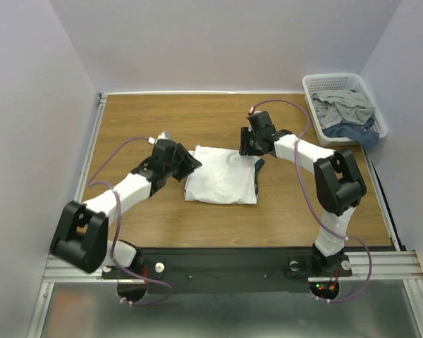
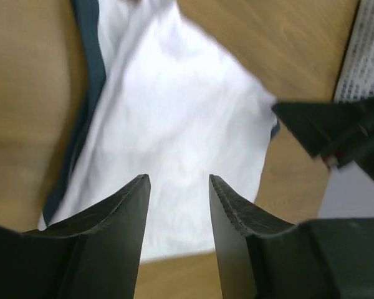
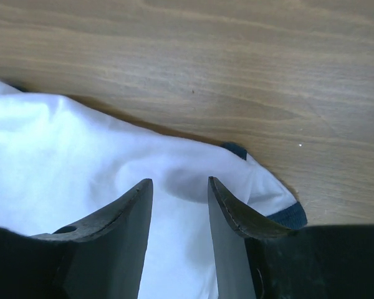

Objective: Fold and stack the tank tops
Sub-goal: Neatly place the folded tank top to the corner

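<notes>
Folded tank top point(image 1: 222, 176) — left gripper point(image 2: 178, 179), right gripper point(image 3: 180, 180) both spread, empty, over it.

Tank top point(image 1: 222, 176) lies flat near the middle of the tabletop point(image 1: 162, 113), slightly toward the near edge. Left hand point(image 1: 194, 163) is at its far-left corner, over the cloth. Right hand point(image 1: 248, 149) is at its far-right corner, also over the cloth. Each arm reaches in from its own side. Basket point(image 1: 330, 76) stands in the far-right corner of the tabletop, well apart from the tank top, with a heap of clothes point(image 1: 345, 113) in it.
</notes>
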Controlling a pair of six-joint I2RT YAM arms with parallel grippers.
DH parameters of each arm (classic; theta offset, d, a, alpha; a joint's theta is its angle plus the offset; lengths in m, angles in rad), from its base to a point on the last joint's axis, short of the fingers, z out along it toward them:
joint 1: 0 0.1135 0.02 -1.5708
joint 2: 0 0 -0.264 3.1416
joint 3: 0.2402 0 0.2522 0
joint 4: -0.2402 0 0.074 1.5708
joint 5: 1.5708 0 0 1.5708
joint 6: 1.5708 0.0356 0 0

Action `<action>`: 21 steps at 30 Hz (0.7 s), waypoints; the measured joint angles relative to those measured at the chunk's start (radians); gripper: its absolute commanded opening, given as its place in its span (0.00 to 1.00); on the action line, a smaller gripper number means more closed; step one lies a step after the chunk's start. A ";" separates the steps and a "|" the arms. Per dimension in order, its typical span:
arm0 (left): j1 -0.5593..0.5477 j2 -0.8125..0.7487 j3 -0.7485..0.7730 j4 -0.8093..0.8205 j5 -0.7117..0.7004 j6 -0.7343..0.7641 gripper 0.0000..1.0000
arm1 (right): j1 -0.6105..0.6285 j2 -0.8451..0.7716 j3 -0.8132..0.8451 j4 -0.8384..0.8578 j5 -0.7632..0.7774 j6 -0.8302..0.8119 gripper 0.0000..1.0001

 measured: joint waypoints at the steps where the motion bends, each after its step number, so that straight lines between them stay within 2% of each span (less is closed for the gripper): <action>1: -0.022 -0.058 -0.053 -0.006 -0.003 -0.021 0.58 | 0.001 0.016 0.000 -0.001 -0.001 -0.005 0.46; 4: -0.119 -0.222 -0.198 -0.015 -0.008 -0.114 0.63 | 0.006 0.062 0.000 -0.002 -0.002 -0.014 0.46; 10: -0.284 -0.371 -0.348 -0.049 -0.031 -0.317 0.70 | 0.006 0.071 -0.056 0.047 0.010 0.010 0.46; 16: -0.359 -0.364 -0.410 -0.002 -0.043 -0.472 0.72 | 0.006 -0.031 -0.212 0.112 0.020 0.090 0.45; 21: -0.376 -0.269 -0.411 0.042 -0.045 -0.510 0.72 | 0.009 -0.232 -0.446 0.133 0.008 0.193 0.47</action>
